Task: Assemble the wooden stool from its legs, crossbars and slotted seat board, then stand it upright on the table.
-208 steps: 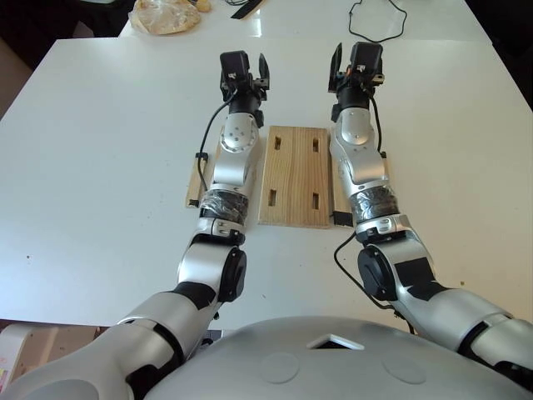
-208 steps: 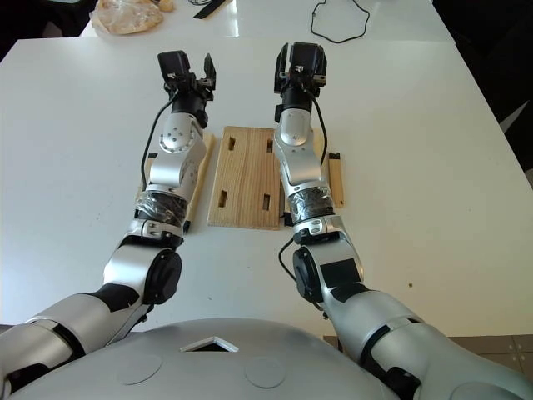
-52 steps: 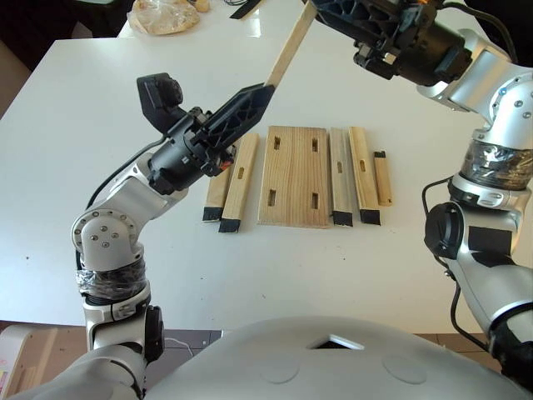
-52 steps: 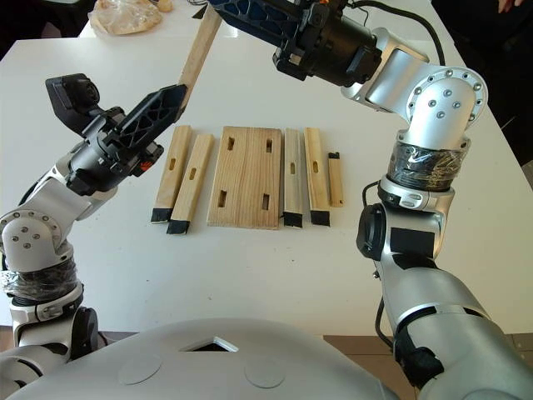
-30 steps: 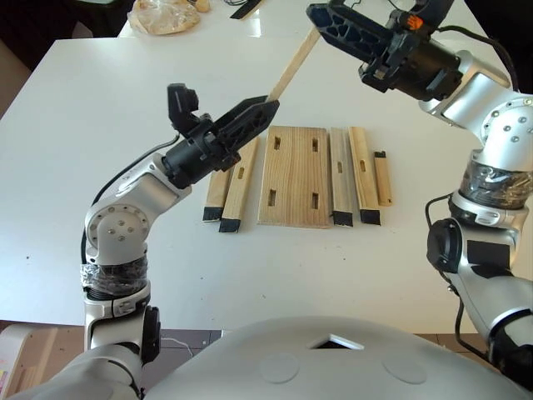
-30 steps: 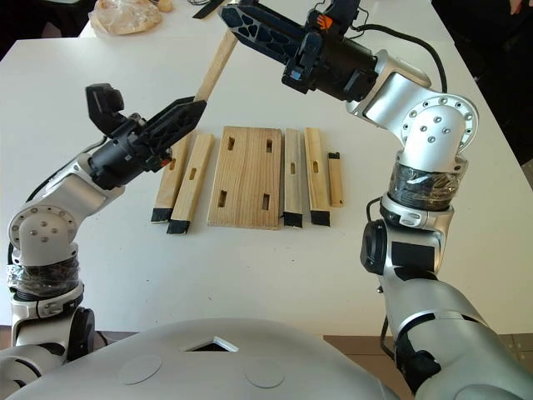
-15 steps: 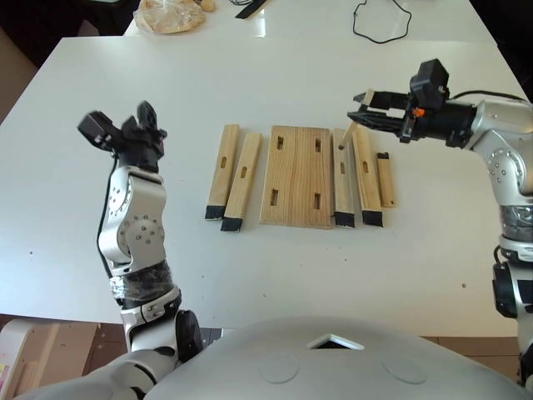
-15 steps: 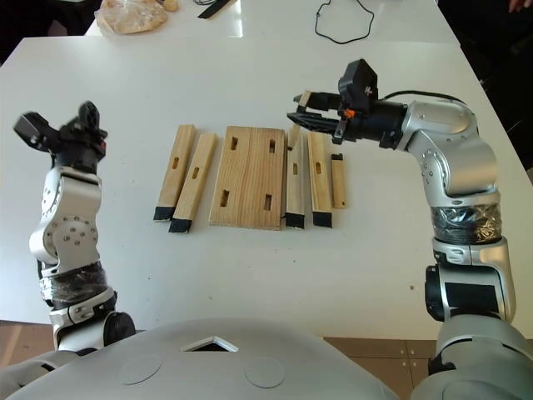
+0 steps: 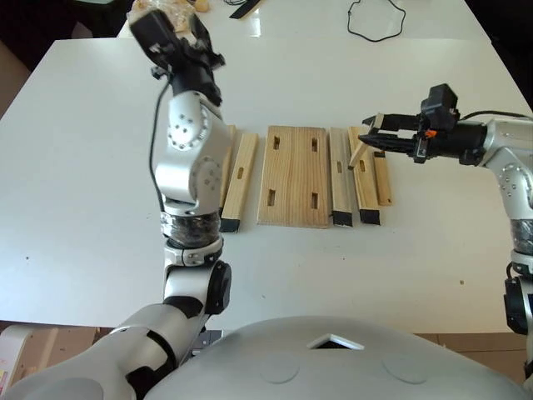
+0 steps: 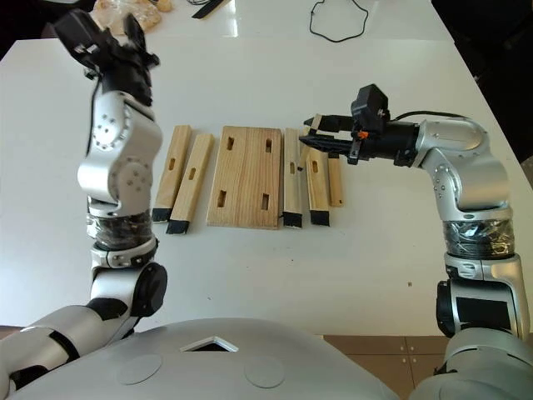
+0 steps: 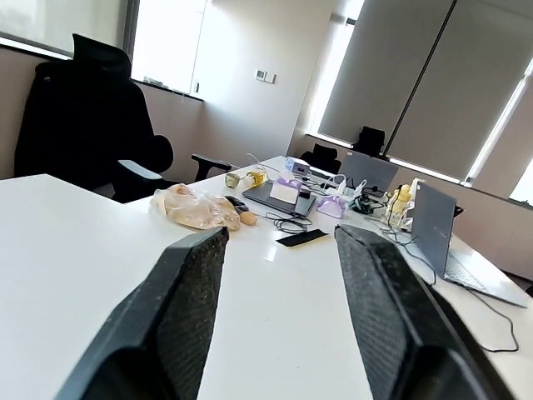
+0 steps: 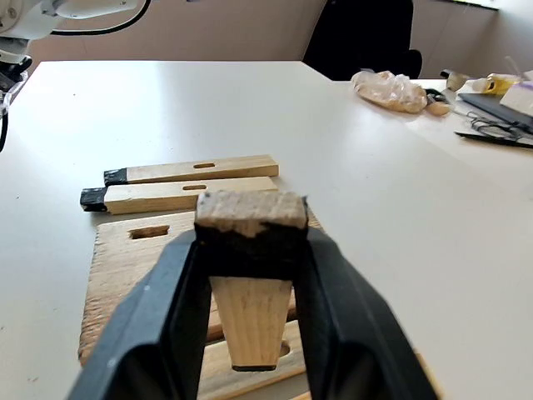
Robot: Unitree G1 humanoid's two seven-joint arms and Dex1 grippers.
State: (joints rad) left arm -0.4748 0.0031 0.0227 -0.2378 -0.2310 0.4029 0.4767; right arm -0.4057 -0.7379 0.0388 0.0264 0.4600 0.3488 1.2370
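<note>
Six wooden parts lie flat on the white surface (image 9: 100, 167), and the slotted seat board (image 9: 291, 175) sits dead centre with its four slots facing up. To its left are two slotted legs (image 9: 241, 179) side by side, the outer one partly hidden behind the raised left arm. To its right are two more legs (image 9: 338, 175), black-tipped ends toward the robot. A short second crossbar (image 9: 384, 179) lies just beside the outermost leg.

Over on the right, the right pincer (image 9: 371, 137) comes in from the side, low over those right-hand legs. It is clamped on a crossbar (image 12: 250, 312), gripping near the upper end. The piece hangs tilted, its lower end down over the legs beside the board; whether it touches them is hard to call.

Up on the left, the left pincer (image 11: 279, 292) is lifted high above the far side of the surface. Its fingers are spread with nothing between them.

Beyond the far edge, a plastic bag (image 9: 166, 12) and a black cable (image 9: 375, 17) rest on the next table.
</note>
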